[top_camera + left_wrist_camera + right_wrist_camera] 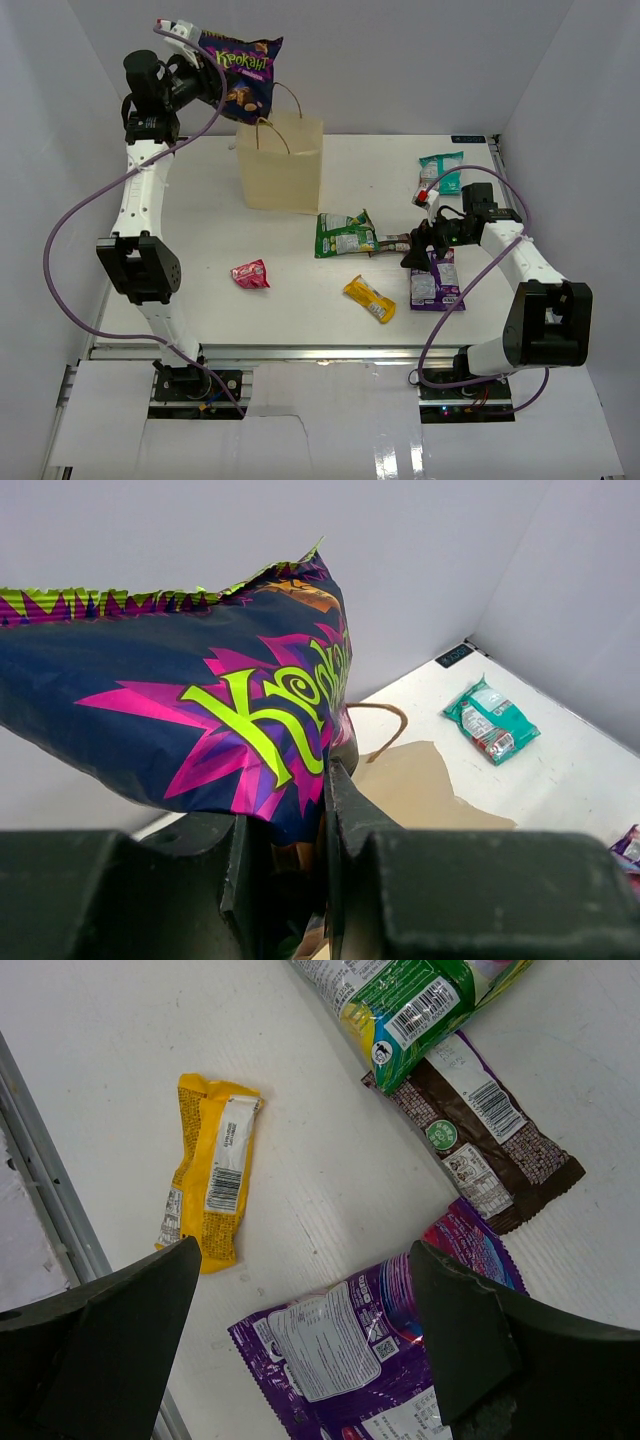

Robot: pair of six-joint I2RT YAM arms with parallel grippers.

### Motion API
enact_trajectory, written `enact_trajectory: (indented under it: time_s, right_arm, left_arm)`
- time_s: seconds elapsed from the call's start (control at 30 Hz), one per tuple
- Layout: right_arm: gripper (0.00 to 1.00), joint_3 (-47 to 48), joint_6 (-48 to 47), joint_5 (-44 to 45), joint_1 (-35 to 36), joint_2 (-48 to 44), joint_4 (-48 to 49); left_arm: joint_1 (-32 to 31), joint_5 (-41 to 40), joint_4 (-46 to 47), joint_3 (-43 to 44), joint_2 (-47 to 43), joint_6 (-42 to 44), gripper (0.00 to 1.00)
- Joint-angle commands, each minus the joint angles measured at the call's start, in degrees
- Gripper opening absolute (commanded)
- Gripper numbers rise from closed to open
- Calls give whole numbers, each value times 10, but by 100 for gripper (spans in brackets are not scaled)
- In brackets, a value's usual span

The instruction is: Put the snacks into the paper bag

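The tan paper bag (281, 165) stands tall on the table (200, 230), down below the left pincer (297, 830). That pincer squeezes the edge of a big, shiny dark purple chip bag (242, 75) with pink and yellow letters, up over the paper bag's top. The right pincer (305, 1260) is spread wide, holding nothing, just above a purple pouch (350, 1360). A small yellow bar (210, 1180) lies beside it.

I saw a white table (300, 290) boxed in by plain white walls (400, 60) at the back and both sides. A metal rail (320, 352) ran along its near edge. The white board (330, 430) in front caught glare. A small black label (467, 138) sat at the far right corner. The light was even.
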Motion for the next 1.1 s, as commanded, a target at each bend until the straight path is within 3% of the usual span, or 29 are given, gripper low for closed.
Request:
enact_trajectory:
  time_s: [0.0, 0.33, 0.5, 0.7, 1.07]
  right_arm:
    - [90, 7, -13, -15, -4, 8, -5]
    - [91, 3, -17, -14, -4, 13, -5]
    - [91, 2, -19, -15, -4, 16, -5]
    - [91, 6, -17, -15, -4, 19, -5]
    - [91, 0, -18, -15, -4, 21, -5]
  left_arm:
    - [3, 69, 143, 11, -56, 41, 6]
    - [3, 94, 184, -43, -73, 43, 1]
    - [2, 106, 296, -124, -102, 24, 0]
    - [2, 131, 352, -186, -111, -20, 0]
    - [-1, 129, 378, -220, -115, -33, 3]
